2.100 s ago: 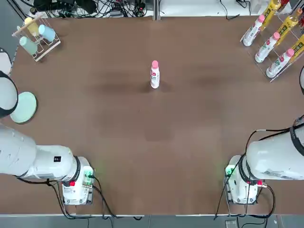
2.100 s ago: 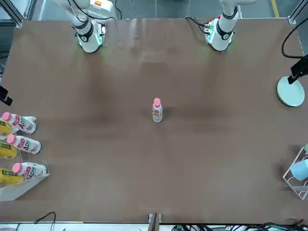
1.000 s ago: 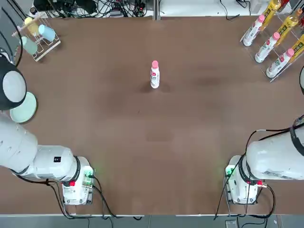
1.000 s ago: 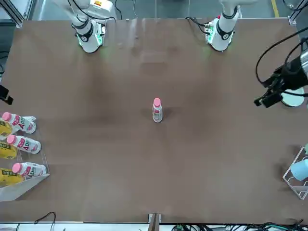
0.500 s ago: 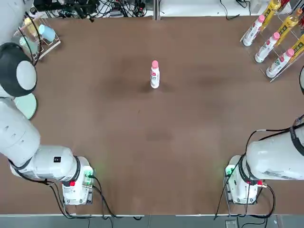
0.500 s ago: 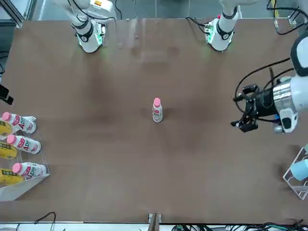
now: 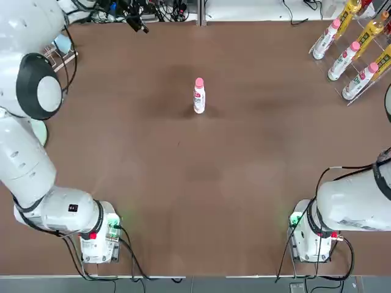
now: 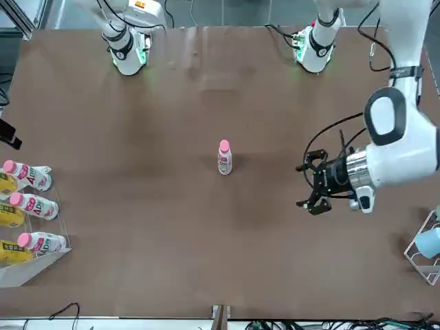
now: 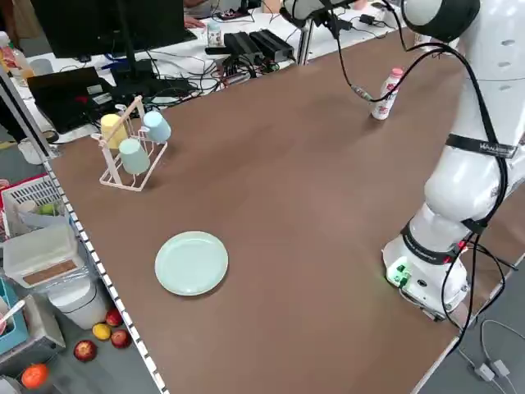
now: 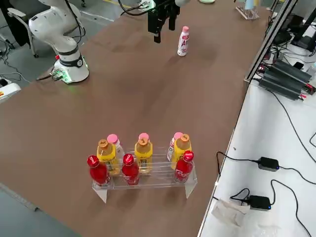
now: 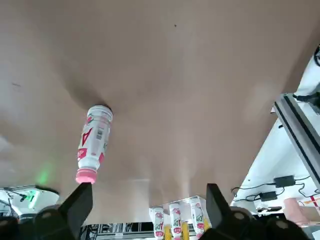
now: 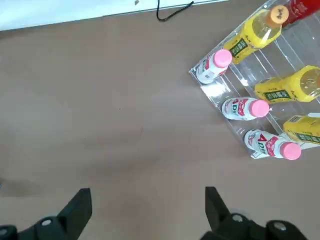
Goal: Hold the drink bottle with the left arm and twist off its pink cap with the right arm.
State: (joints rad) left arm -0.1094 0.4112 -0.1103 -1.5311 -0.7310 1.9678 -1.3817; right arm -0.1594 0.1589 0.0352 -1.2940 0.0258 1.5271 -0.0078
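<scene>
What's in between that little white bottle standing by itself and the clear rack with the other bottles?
Just bare brown tabletop; the top view shows nothing between the lone bottle and the clear rack.

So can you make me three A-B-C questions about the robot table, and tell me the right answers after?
1. Where is the drink bottle?
A. In the clear rack
B. Alone on the brown table top
C. On the green plate

2. How many white bottles are in the clear rack?
A. One
B. Five
C. Three

3. How is the left gripper?
A. Open, holding nothing
B. Squeezing the drink bottle
C. Shut tight

Answers:
1: B. The drink bottle stands by itself on the table top.
2: C. Three white bottles with pink caps lie in the clear rack.
3: A. The left gripper has its fingers wide apart, with nothing between them.
</scene>
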